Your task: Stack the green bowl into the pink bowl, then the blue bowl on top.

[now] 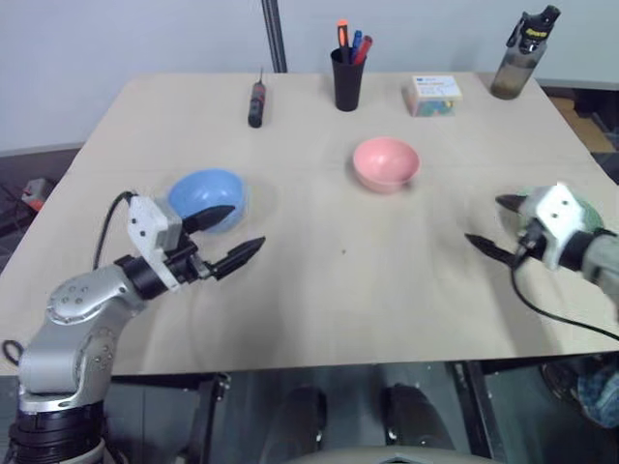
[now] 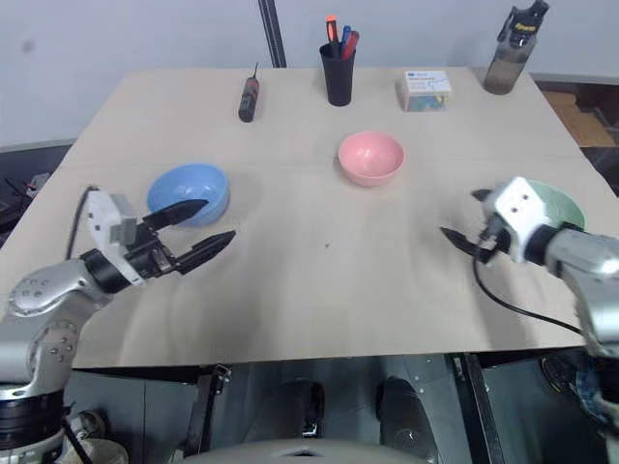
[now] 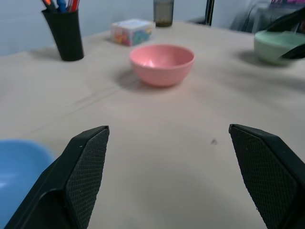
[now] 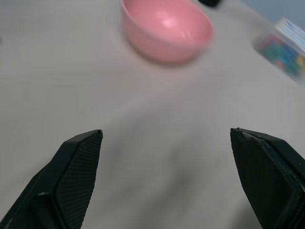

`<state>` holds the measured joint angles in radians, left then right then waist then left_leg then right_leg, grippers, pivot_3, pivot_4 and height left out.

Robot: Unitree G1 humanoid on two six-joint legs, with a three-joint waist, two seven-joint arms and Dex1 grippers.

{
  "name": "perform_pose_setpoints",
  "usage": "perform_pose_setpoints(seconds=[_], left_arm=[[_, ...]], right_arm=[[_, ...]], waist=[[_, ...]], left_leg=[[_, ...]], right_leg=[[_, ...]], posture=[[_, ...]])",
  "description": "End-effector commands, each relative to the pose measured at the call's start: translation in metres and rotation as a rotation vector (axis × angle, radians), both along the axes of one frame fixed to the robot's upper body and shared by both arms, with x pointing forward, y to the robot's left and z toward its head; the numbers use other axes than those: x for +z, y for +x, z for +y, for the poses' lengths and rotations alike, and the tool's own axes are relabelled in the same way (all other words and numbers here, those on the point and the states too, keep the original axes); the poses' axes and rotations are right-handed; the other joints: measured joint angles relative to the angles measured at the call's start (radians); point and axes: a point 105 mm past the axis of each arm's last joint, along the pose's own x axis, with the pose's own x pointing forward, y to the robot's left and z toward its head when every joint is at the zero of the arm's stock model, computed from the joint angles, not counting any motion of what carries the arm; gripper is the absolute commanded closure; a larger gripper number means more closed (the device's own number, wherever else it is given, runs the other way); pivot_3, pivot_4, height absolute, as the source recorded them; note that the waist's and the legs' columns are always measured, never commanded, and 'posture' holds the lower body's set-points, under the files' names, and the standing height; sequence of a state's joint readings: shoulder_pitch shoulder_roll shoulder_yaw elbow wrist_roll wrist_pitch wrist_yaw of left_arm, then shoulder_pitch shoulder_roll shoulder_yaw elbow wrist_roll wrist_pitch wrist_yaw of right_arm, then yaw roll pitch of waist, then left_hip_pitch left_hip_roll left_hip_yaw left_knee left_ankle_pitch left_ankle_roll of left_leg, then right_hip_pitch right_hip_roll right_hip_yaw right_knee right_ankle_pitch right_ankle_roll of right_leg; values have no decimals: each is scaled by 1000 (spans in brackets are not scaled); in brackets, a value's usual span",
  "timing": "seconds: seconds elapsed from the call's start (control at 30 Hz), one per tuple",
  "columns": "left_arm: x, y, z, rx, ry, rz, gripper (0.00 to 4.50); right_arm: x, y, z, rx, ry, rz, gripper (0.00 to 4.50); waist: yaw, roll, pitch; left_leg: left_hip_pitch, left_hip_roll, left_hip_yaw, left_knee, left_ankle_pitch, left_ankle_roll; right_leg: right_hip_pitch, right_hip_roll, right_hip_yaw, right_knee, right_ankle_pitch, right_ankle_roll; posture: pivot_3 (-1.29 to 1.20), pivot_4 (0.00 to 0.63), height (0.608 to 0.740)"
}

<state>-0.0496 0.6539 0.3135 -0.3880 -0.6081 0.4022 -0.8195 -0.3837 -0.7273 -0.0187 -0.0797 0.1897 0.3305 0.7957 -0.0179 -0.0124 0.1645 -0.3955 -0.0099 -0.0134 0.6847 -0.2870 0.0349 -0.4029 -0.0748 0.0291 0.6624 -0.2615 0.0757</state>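
Observation:
The pink bowl [image 1: 386, 162] stands upright on the table, a little beyond its middle. To the left lies the blue bowl [image 1: 207, 198], with my left gripper [image 1: 227, 237] open right beside its near rim and holding nothing. The green bowl [image 2: 558, 208] sits at the right edge, mostly hidden behind my right hand; the left wrist view shows it as the green bowl [image 3: 279, 45] on bare table. My right gripper [image 1: 495, 225] is open and empty, pointing left toward the table's middle, just left of the green bowl.
Along the table's far side stand a black pen cup [image 1: 348, 77], a screwdriver [image 1: 256, 102], a small colourful box [image 1: 433, 95] and a dark bottle [image 1: 520, 55]. The wooden table [image 1: 319, 300] runs on toward me between the two arms.

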Motion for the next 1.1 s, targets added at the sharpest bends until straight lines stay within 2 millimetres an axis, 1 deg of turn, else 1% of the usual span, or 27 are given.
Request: perform_pose_setpoints(seconds=[0.03,0.1,0.17,0.23,0.37,0.47,0.5,0.53,0.57,0.8,0.83,0.9,0.97,1.0,1.1], left_arm=[[11,-4,-17,-4,-3,-80,228],[10,-6,-21,6,-16,-79,228],[5,-10,-20,28,-7,-69,228],[2,-14,-18,44,-7,-62,228],[0,-22,-16,66,0,-60,228],[0,-25,-16,83,2,-63,228],[-1,-26,-17,88,3,-64,95],[-1,-27,-16,94,0,-65,95],[-1,-28,-17,97,-2,-65,95],[-4,-31,-18,106,-8,-61,95],[-4,-31,-18,106,-9,-61,95],[-5,-29,-18,105,-11,-63,95],[-5,-28,-18,104,-12,-63,95],[-6,-27,-18,104,-11,-62,95],[-9,-23,-12,132,2,-58,95]], right_arm=[[4,32,27,46,-56,-90,0],[6,49,44,65,-64,-126,0],[4,60,64,119,-97,-161,0],[1,71,78,144,-137,-189,0],[1,90,102,158,-139,-196,0],[-4,96,110,172,-183,-194,0],[-5,97,112,175,-189,-186,551],[-7,98,114,179,-187,-173,1009],[-7,99,114,178,-193,-171,1265],[-5,102,115,197,-239,-189,4336],[-4,102,115,200,-245,-196,4445],[-1,101,117,215,-250,-211,4445],[2,93,123,288,-242,-204,4445],[2,86,127,345,-231,-185,4445],[2,48,138,548,-197,-112,4445]], waist=[[0,0,0],[1,0,0],[1,0,0],[2,0,0],[-6,1,0],[-9,1,0],[-10,1,0],[-11,1,0],[-13,1,0],[-25,1,1],[-25,1,1],[-25,1,1],[-25,2,1],[-25,2,1],[-22,2,1]], left_leg=[[0,0,0,0,0,0],[-2,0,0,0,0,-1],[-4,0,0,0,1,-1],[-6,-1,0,-1,1,-1],[-6,-1,1,-2,1,-1],[-6,-1,0,-2,1,-2],[-6,-1,0,-2,1,-2],[-6,-1,0,-2,1,-2],[-6,-1,0,-2,1,-2],[-5,-2,0,-2,1,-2],[-5,-2,0,-2,1,-2],[-5,-2,0,-2,1,-3],[-5,-2,0,-2,1,-3],[-5,-2,0,-2,1,-3],[-5,-1,0,-3,1,-3]], right_leg=[[0,0,0,0,0,0],[-2,0,0,0,0,0],[-4,0,0,0,0,0],[-6,0,0,-1,0,0],[-6,0,0,-1,0,0],[-6,0,0,0,0,0],[-6,0,0,0,0,0],[-6,-1,0,0,0,0],[-6,-1,0,0,0,0],[-6,-1,0,0,0,0],[-6,-1,0,1,0,0],[-6,-1,0,1,0,0],[-6,-1,0,1,0,0],[-6,-1,0,1,0,0],[-6,-1,0,0,0,0]], posture=[[0,150,740],[0,150,740],[0,150,740],[0,150,740],[0,150,740],[0,150,740],[0,150,740],[0,150,740],[0,150,740],[0,150,740],[0,150,740],[0,150,740],[0,150,740],[0,150,740],[0,150,740]])
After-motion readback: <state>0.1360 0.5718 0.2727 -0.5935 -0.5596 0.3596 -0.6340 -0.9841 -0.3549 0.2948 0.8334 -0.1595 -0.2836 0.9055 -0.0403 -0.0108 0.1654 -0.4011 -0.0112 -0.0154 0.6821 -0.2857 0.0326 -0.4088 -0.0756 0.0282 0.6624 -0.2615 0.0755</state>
